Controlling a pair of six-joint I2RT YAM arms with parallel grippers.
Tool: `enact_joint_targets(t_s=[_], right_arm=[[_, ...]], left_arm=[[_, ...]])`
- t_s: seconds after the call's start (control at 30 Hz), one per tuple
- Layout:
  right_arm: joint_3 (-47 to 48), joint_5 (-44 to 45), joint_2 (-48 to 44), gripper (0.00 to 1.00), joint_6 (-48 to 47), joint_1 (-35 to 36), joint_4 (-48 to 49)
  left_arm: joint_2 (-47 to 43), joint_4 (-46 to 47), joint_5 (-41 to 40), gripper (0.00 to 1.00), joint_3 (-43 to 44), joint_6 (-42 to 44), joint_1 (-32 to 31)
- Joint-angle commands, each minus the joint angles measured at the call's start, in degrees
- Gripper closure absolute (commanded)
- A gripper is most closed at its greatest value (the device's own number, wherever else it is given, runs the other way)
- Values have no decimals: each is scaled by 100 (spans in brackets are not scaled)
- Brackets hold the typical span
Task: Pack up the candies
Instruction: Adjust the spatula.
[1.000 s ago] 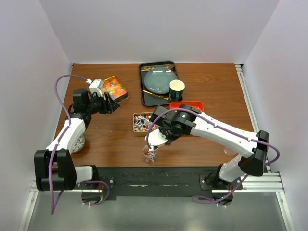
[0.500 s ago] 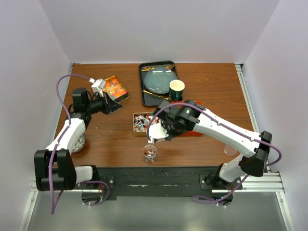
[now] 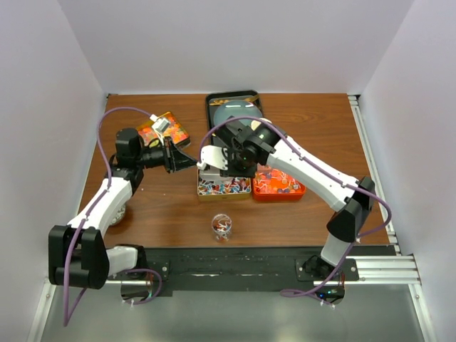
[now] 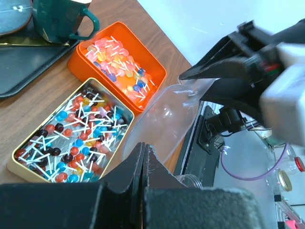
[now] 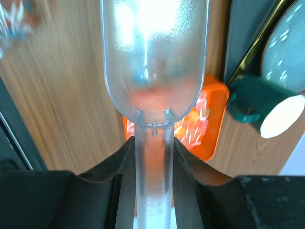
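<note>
The candies, tiny coloured balls on white sticks, fill a gold tin [image 3: 199, 187] [image 4: 12, 164] and an orange tin [image 3: 299, 191] [image 4: 76, 71]. More candies lie in a small clear jar [image 3: 221, 226] near the front edge. My right gripper [image 5: 153, 142] is shut on the handle of a clear plastic scoop [image 5: 153, 57] [image 4: 167, 119], held over the gold tin's left end. The scoop's bowl looks empty. My left gripper [image 4: 143, 145] [image 3: 189, 162] is shut, its tips at the scoop's front lip. Whether they pinch the lip does not show.
A black tray [image 3: 214, 142] with a blue plate [image 3: 229, 114] lies behind the tins, and a green cup [image 4: 62, 19] stands on it. Another tin of orange and red sweets [image 3: 165, 128] sits at the back left. A round jar [image 3: 117, 211] rests under my left forearm.
My right arm carried the scoop from the front jar back to the gold tin. My left arm reached right to meet it and its jaws closed.
</note>
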Motion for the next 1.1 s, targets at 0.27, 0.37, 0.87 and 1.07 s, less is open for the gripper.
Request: enact_joint_targets(t_s=[0.27,0.37,0.87,1.07], right_arm=[[1548,-1580,-65,100,495,9,144],[1645,-1546,-152,100,566,9,144],[-1569,-9,-1444,100,65,-1907,363],[-2055,344,-1304,100,-102,-2540,214]], left_arm=[[365,21,-132,100,46,152,-23],[462,56,-229,100,90,178,-15],[849,-1254,-2848,61,-94,548,390],[875,-1087,-2963,49,-639,284,390]])
